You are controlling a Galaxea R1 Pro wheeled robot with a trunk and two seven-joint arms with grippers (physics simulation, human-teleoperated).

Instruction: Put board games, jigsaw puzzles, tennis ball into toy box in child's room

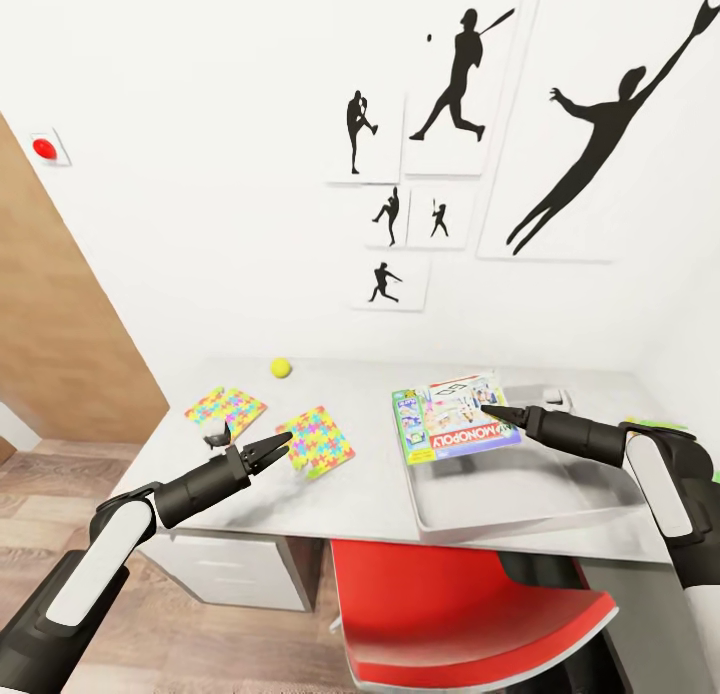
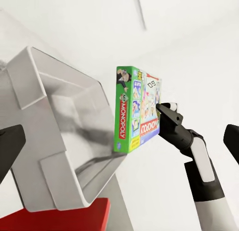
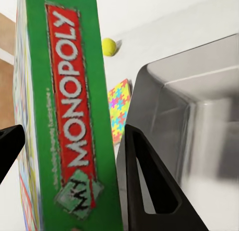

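Observation:
My right gripper [image 1: 492, 411] is shut on the green-white-red Monopoly board game [image 1: 452, 419]. It holds the box above the far left corner of the light grey toy box [image 1: 520, 509] on the table [image 1: 350, 494]. The right wrist view shows the Monopoly box [image 3: 64, 116] between the fingers [image 3: 144, 186], with the toy box [image 3: 199, 116] beside it. Two jigsaw puzzles [image 1: 226, 409] [image 1: 316, 440] lie flat on the table's left half. The tennis ball [image 1: 281, 368] rests behind them. My left gripper [image 1: 280, 442] hovers open near the nearer puzzle, holding nothing.
A red chair [image 1: 470, 604] is tucked under the table's front edge below the toy box. A brown door [image 1: 60, 354] stands at the left. The white wall [image 1: 200, 224] with black silhouette pictures runs right behind the table.

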